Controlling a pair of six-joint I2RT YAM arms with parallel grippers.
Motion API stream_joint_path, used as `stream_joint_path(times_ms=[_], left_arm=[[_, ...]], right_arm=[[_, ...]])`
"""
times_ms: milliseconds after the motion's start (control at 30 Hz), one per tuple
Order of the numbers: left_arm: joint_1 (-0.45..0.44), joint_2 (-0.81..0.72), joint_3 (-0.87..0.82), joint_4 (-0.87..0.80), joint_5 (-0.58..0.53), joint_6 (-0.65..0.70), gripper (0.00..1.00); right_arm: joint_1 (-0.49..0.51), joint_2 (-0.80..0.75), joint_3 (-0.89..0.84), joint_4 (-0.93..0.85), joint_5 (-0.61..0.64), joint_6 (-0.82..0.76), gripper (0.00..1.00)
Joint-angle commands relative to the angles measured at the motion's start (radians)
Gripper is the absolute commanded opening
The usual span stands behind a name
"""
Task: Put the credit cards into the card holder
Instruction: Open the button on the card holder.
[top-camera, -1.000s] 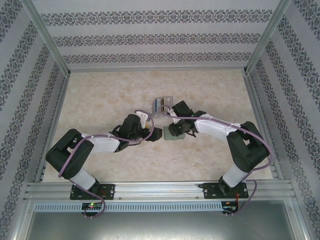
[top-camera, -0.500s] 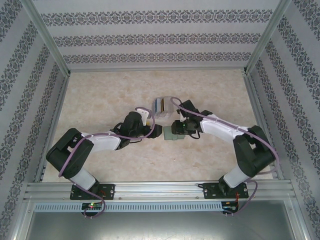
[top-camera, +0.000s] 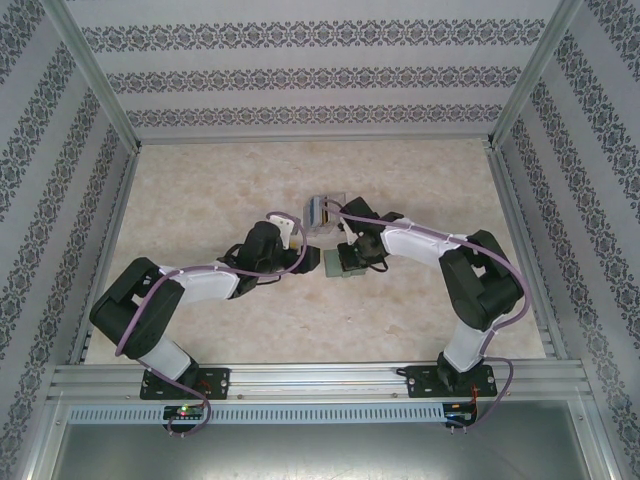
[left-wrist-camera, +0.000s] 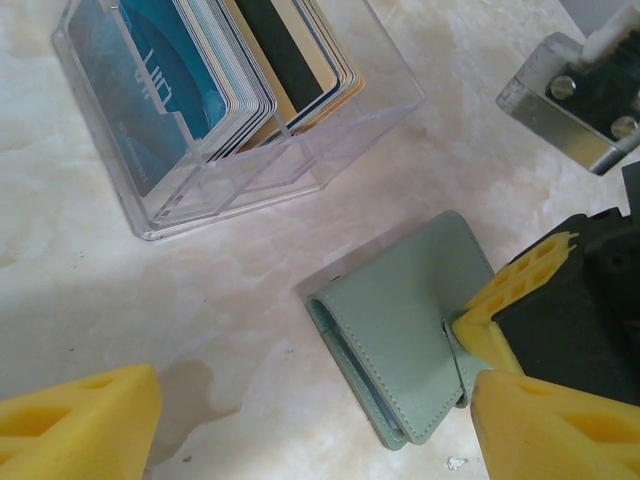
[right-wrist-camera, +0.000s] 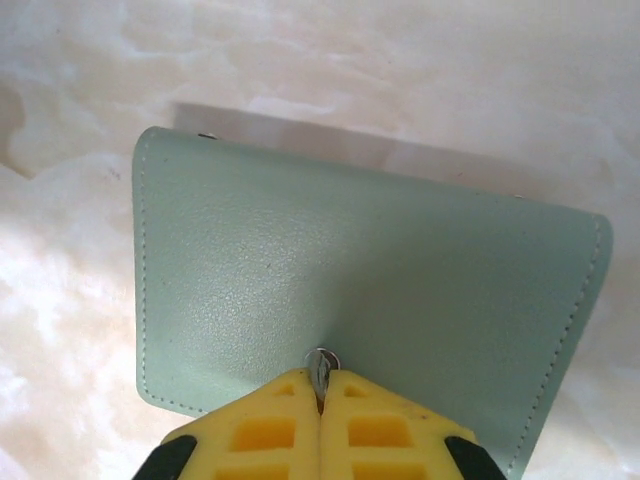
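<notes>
Right claw (right-wrist-camera: 320, 388) shut on wallet (right-wrist-camera: 350, 260) flap at the snap (right-wrist-camera: 322, 358); left claw (left-wrist-camera: 315, 425) wide, near it. Lift slowly and pin the body with your left, else it likely drags.

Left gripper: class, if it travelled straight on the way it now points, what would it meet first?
Most likely the card holder, lying just ahead of the open left gripper, its tab pinched by the right gripper. The clear rack stands beyond it. Depth is hard to judge.
</notes>
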Motion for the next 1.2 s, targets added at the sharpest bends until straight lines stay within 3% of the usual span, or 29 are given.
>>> stream_joint_path(times_ms=[0, 200, 333, 433, 767, 967, 1167], left_arm=[[0.029, 0.017, -0.003, 0.033, 0.063, -0.064, 0.81], [0.036, 0.062, 0.014, 0.045, 0.108, -0.088, 0.8], [0.039, 0.066, 0.013, 0.059, 0.121, -0.095, 0.8], [0.038, 0.068, 0.017, 0.056, 0.134, -0.089, 0.81], [0.033, 0.094, 0.055, 0.058, 0.262, -0.01, 0.85], [0.004, 0.094, 0.12, -0.068, 0.321, 0.125, 0.88], [-0.023, 0.145, 0.166, -0.094, 0.378, 0.124, 0.9]], right_arm=[[0.005, -0.089, -0.047, 0.065, -0.053, -0.192, 0.01], [0.0, -0.189, -0.055, 0.129, -0.191, -0.382, 0.01], [0.025, -0.25, -0.107, 0.147, -0.281, -0.655, 0.0], [0.035, -0.303, -0.155, 0.174, -0.259, -0.777, 0.0], [-0.043, -0.46, -0.285, 0.279, -0.28, -0.772, 0.0], [-0.132, -0.471, -0.303, 0.324, -0.353, -0.707, 0.0], [-0.174, -0.436, -0.305, 0.359, -0.384, -0.673, 0.0]])
